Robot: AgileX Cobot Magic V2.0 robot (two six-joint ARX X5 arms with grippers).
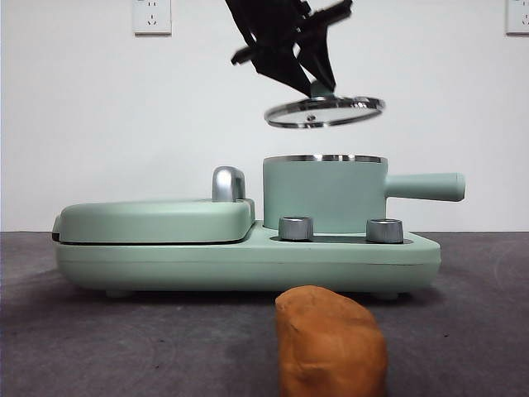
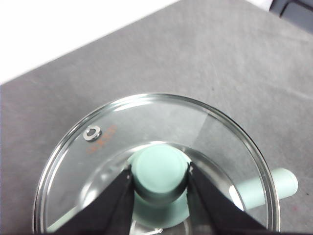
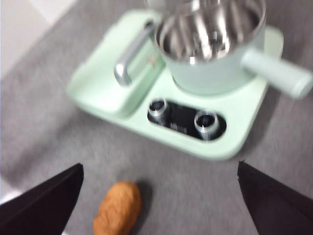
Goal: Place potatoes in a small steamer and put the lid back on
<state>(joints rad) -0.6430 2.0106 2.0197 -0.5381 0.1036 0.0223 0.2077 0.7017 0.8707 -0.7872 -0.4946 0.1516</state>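
The lumpy matte potato (image 1: pixel 331 341) lies on grey felt-like table (image 1: pixel 83 347) before a white wall; left gripper (image 2: pixel 160 172) pinches the glass lid (image 1: pixel 325 112) by its knob, right gripper (image 3: pixel 159 196) spread wide

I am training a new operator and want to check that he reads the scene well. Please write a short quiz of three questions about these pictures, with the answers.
1. True or false: the potato is already inside the small steamer.
2. Which gripper holds the lid, and by which part?
3. Where is the lid now? A: on the pot. B: in the air above the pot. C: on the table.

Key
1. False; it lies on the table in front of the appliance.
2. The left gripper, shut on the mint-green knob.
3. B.
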